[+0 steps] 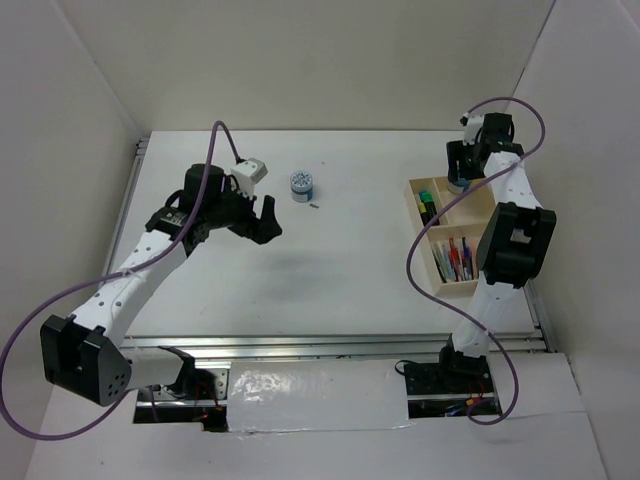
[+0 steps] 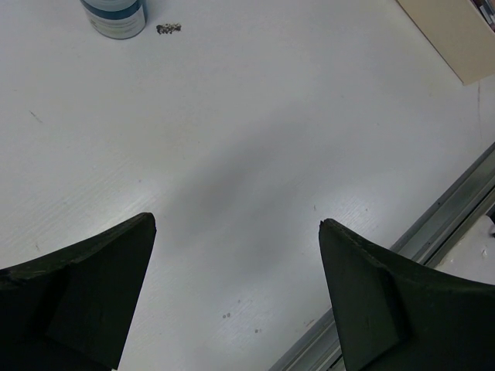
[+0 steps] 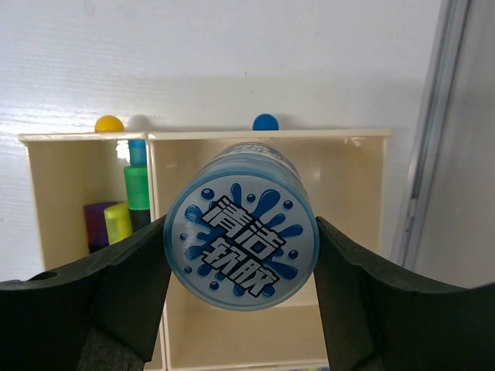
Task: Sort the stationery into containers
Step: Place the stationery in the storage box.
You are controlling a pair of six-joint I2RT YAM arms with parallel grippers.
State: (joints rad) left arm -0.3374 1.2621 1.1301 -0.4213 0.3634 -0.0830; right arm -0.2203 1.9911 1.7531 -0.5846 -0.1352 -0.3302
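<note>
Blue-white pot [image 3: 241, 239] is upright, gripped between the fingers of the right gripper [image 3: 241, 222]. Its printed end is facing the wrist camera over the end compartment of the wooden tray [image 3: 267, 134], next to the highlighters [image 3: 131, 205]. Second pot [image 1: 301, 186] is standing on the table [image 1: 350, 280], well ahead of the left gripper [image 2: 236, 224], which is gaping wide around nothing.

Plenty of open counter [image 2: 255, 139] under my left pincer [image 2: 237, 224]; only a round pot [image 2: 114, 17] and a speck [image 2: 168, 28] just beside it sit ahead. On the right, the tray [image 3: 271, 134] compartment behind my gripped pot [image 3: 241, 243] looks free tbh, highlighters [image 3: 137, 189] crowd its neighbour.
</note>
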